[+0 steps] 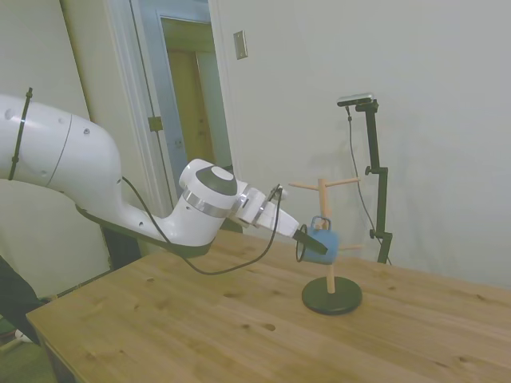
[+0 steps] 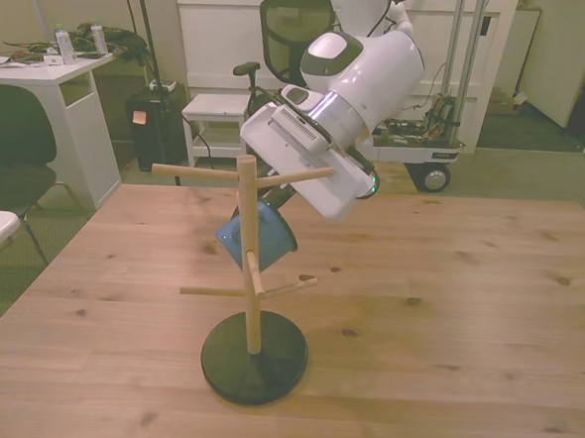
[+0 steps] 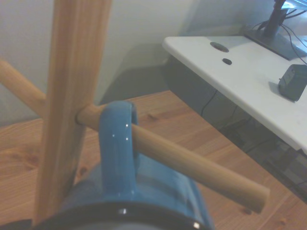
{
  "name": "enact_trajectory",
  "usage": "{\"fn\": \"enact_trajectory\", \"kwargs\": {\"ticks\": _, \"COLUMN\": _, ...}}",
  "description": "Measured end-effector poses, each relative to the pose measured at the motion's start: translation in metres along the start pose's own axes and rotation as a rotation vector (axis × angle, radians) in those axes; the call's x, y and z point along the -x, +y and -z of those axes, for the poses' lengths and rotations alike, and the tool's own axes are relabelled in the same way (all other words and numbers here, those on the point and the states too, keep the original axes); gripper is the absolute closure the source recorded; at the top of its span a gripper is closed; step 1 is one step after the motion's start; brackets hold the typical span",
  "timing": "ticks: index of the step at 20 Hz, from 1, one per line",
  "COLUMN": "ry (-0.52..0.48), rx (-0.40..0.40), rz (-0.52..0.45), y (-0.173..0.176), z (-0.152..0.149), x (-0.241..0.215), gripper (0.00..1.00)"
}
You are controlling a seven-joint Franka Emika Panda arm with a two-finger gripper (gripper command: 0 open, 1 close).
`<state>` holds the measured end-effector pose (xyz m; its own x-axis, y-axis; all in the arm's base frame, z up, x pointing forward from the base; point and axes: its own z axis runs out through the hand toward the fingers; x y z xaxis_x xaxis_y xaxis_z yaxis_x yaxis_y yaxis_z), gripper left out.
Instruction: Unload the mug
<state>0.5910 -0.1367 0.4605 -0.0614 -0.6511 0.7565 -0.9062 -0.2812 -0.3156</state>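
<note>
The blue mug (image 1: 326,241) hangs tilted on a wooden mug tree (image 1: 323,193); its handle (image 3: 117,143) is looped over a peg (image 3: 192,165) close to the post. My gripper (image 1: 312,242) reaches in from the side view's left and is shut on the mug's rim. In the front view the mug (image 2: 268,237) shows partly behind the tree's post (image 2: 246,226), just below my white hand (image 2: 310,170); the fingers show partly there. The tree's round black base (image 2: 254,358) rests on the wooden table (image 2: 445,318).
The tree has other bare pegs, two near its top (image 2: 181,173) and lower ones (image 2: 209,291). Beyond the table stand a white desk (image 2: 43,70), a dark chair (image 2: 13,152) and an office chair (image 2: 289,25).
</note>
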Motion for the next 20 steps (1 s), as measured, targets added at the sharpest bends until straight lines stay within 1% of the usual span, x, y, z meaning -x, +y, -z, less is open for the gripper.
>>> {"fn": "enact_trajectory", "kwargs": {"ticks": 11, "ry": 0.0, "rx": -0.025, "rz": -0.014, "y": 0.002, "z": 0.019, "x": -0.009, "gripper": 1.0}}
{"fn": "enact_trajectory", "kwargs": {"ticks": 20, "ry": -0.005, "rx": -0.022, "rz": -0.015, "y": 0.011, "z": 0.026, "x": -0.009, "gripper": 1.0}}
